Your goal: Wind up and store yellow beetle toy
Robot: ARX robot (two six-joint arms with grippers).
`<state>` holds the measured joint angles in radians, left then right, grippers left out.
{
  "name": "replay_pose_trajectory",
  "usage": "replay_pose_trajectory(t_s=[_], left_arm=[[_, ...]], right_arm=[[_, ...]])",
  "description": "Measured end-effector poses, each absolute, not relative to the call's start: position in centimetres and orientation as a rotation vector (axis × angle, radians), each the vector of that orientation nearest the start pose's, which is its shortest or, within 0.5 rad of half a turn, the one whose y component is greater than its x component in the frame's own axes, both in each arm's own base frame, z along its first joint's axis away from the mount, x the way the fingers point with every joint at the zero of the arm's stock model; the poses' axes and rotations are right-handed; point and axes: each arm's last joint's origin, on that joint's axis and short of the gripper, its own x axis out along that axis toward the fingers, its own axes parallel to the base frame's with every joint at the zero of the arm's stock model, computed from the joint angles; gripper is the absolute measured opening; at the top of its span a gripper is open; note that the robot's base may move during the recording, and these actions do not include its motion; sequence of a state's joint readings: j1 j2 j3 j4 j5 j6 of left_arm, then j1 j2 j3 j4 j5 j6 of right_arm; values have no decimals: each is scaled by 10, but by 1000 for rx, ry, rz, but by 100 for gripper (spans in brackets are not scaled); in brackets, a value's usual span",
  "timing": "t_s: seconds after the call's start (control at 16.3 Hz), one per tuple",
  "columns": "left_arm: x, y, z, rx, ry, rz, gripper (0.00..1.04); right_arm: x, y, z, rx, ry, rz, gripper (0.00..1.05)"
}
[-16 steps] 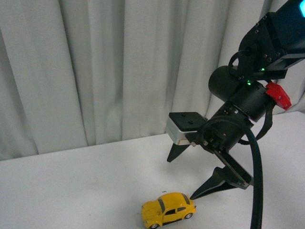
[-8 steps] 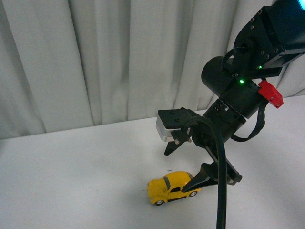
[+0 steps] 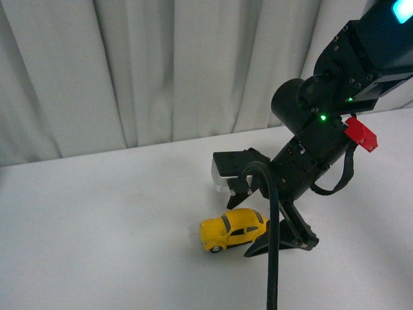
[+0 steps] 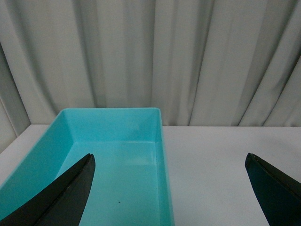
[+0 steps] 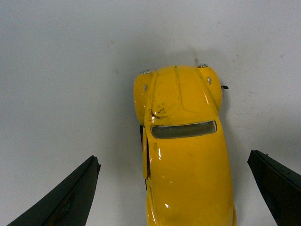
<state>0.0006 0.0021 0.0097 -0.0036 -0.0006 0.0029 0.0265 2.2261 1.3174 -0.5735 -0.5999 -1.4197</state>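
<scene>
Yellow beetle toy [image 3: 233, 230]: one only, on its wheels on the white table [image 3: 97, 213], nose toward the robot's left. It sits between the fingers of the right gripper [image 3: 240, 221], whose jaws are apart, one along each flank, neither visibly touching; this reads as a line-up for a side grasp before winding. Left gripper [image 4: 168, 157] has its jaws wide apart on nothing and faces the single teal bin [image 4: 113, 115], likely the storage spot; count is one toy, one bin, two grippers.
</scene>
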Motion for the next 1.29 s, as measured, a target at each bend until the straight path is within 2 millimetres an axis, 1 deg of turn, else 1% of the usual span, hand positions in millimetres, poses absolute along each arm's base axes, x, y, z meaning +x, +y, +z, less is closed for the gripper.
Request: replay_pose_trajectory(t_s=[0.12,0.18,0.43,0.49,0.55,0.8,0.98,1.29], left_arm=[[97,0,166,2,-4,1,98],[97,0,166,2,-4,1,98],[97,0,166,2,-4,1,98],[97,0,166,2,-4,1,98],[97,0,166,2,-4,1,98],[97,0,166,2,-4,2,98],[97,0,166,2,-4,1,98],[97,0,166,2,-4,1,98]], right_arm=[[388,30,62,-701,779,1342,98],[388,32,61,-699,781,1341,93],[389,37,60,-685,784,1335,49],[389,37,60,-677,786,1334,44],[389,37,60,-675,787,1332,42],[391,31,59,-665,801,1331,42],[393,21,57,-689,775,1340,42],[391,15,54,-708,728,1356,42]])
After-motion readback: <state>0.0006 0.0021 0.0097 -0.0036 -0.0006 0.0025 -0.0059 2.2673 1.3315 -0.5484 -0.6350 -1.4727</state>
